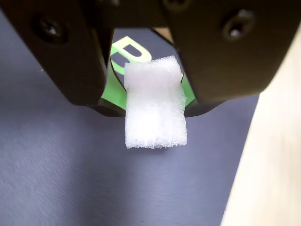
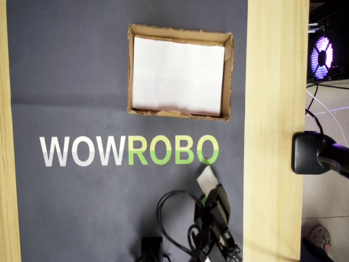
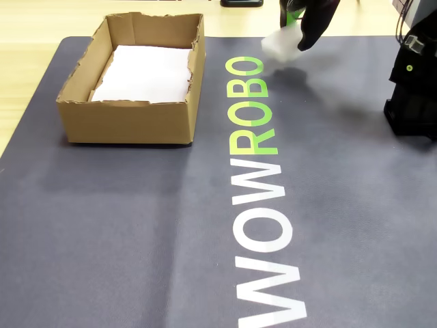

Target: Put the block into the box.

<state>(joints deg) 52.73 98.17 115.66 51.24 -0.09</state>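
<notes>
Dark grey printed mat (image 3: 136, 225) carries the shallow torn-rimmed brown cardboard box (image 2: 131, 71), well apart from my black gripper (image 1: 154, 96), jaws pinched on the small white foam block (image 1: 155, 113), lifted for carrying.

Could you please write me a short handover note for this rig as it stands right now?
Gripper: shut on the block, held between the two jaws in the wrist view, with the lower part of the foam sticking out below them.
Block: off the mat, carried over the green letters of the WOWROBO logo, as the overhead view shows.
Box: on the dark mat beyond the logo, upright, holding only its white lining sheet.
Done: the block is picked up.
Left: carry it across the logo to the box, open the jaws over the lining, then pull back.
</notes>
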